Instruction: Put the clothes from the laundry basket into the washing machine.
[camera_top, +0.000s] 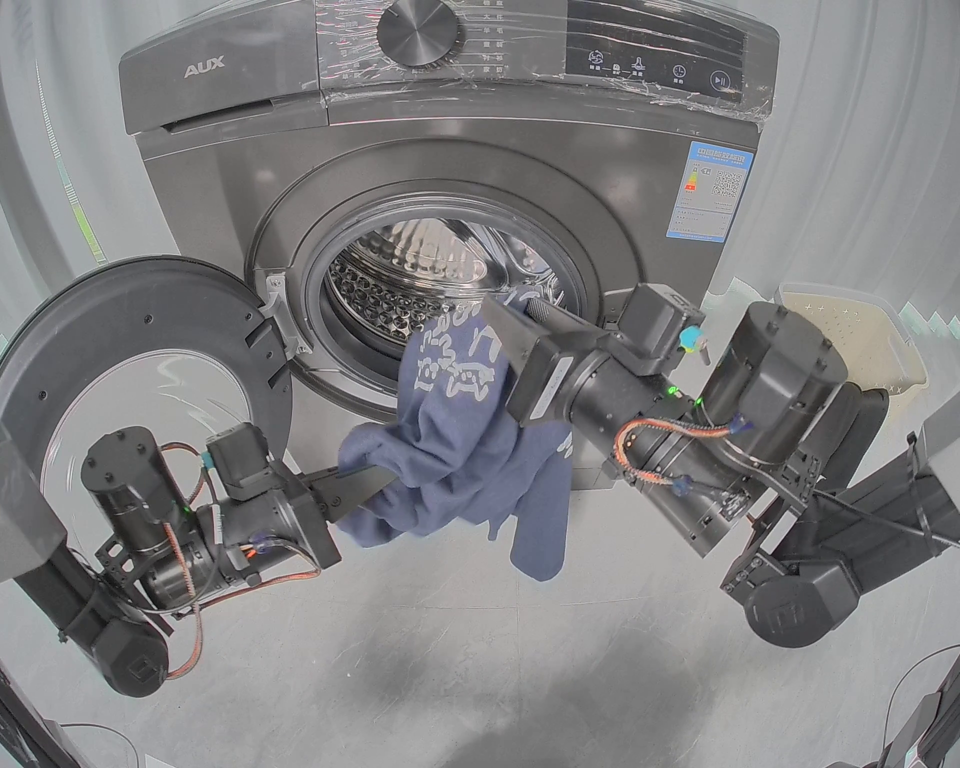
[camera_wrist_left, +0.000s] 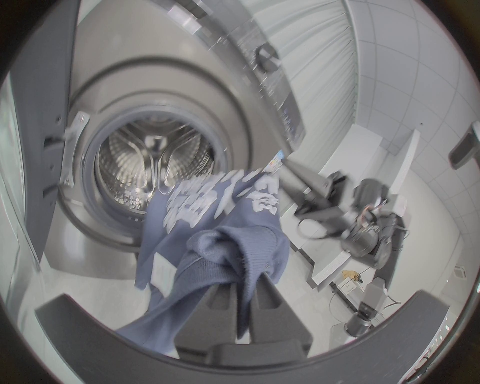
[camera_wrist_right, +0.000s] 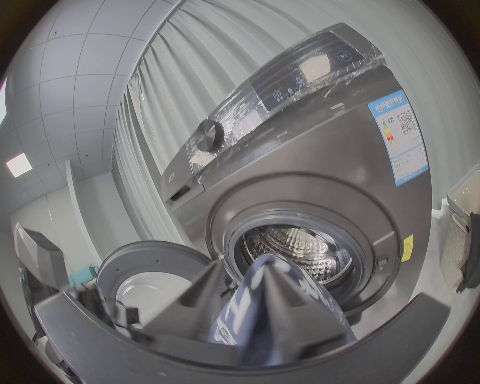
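The left gripper (camera_wrist_left: 245, 285) is clamped on a thick bunched fold of a blue sweatshirt (camera_top: 460, 430), its two dark fingers nearly together with the cloth pinched between them. In the head view it sits at the lower left of centre, gripping the garment's lower left corner. The right gripper (camera_wrist_right: 244, 267) is opening and letting go of the same sweatshirt, its fingers well apart with printed cloth loose between them. In the head view it comes in from the right and is at the garment's upper edge, just right of centre.

The sweatshirt hangs in the air between the two grippers, directly in front of the round opening of the washing machine (camera_top: 220, 190) and covering its lower right part. The top edge is level with the middle of the shiny steel drum (camera_top: 420, 270), and the rest droops well clear of the grey floor (camera_top: 450, 650). It is dark blue with large white print across the upper part. It is crumpled into heavy folds, with one loose end dangling lowest at centre.

The round door (camera_top: 130, 310) stands swung open at the left of the frame. A pale laundry basket (camera_top: 870, 340) sits at the right edge beside the machine, with a dark garment (camera_wrist_right: 472, 260) over its rim.
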